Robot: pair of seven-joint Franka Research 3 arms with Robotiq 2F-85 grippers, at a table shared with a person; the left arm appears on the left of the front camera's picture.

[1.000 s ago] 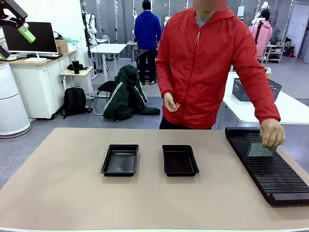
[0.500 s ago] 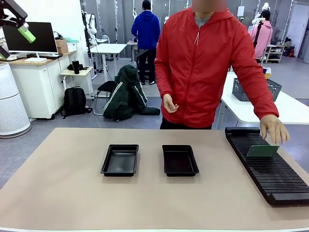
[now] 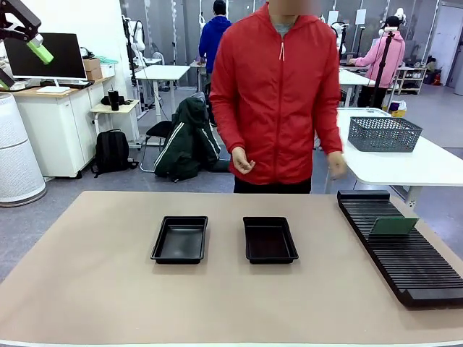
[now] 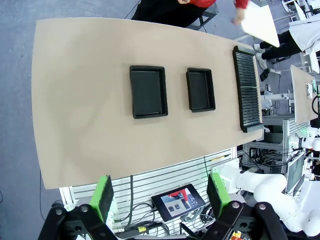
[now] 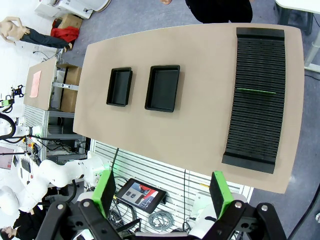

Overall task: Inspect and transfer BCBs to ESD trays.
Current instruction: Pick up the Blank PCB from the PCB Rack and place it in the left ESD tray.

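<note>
- While both arms hang high over the table (image 3: 94, 282), the left gripper (image 4: 161, 194) and the right gripper (image 5: 162, 192) each stand with jaws spread wide and nothing between them
- One BCB (image 3: 393, 226) stands on edge, leaning, in a slot of the black slotted rack (image 3: 416, 267), at 3 o'clock from the right ESD tray (image 3: 269, 241); that tray and the left ESD tray (image 3: 179, 241) at its 9 o'clock hold no board
- Risk: the board is thin and held by its slot alone, so a descent out of line with the slot could knock it flat or wedge it against the ribs
- Risk: pads closing off-centre could let it slip or twist
- Risk: the person's hand (image 3: 336, 165), blurred, hangs near the rack's 12 o'clock end, so a reach now might cross it
- Change: a second ago that hand covered the board; it has since let go and drawn back, and the person has stepped toward 9 o'clock
</note>
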